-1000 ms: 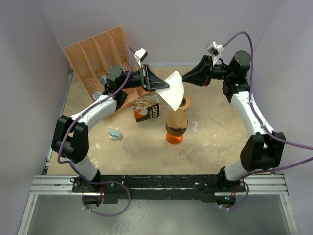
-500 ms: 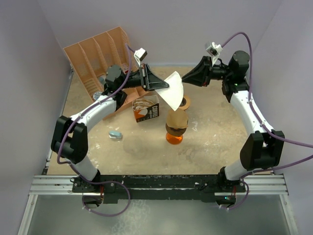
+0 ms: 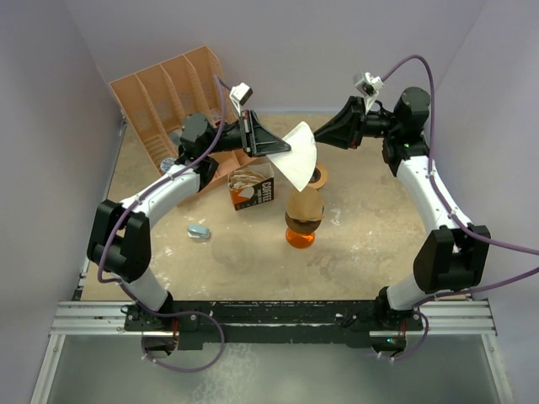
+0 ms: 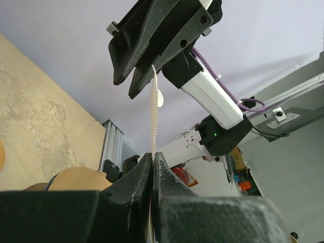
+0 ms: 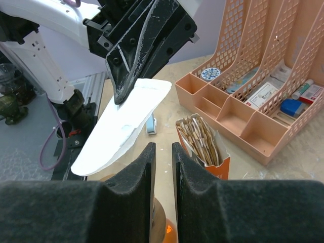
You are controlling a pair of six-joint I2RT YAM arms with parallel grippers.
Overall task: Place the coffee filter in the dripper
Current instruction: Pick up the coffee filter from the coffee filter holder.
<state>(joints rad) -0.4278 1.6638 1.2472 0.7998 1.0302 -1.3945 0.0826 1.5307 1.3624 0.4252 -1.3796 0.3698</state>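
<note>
Left gripper up high, jaws clenched on one edge of the white coffee filter. The filter is in the air over the worktop, slanting down, its lower corner right above the tan dripper; whether they touch, I cannot tell. Right gripper sits at the filter's upper corner with its jaws a narrow slit apart, and its own wrist view shows nothing pinched between them. A filter box stands just left of the dripper.
</note>
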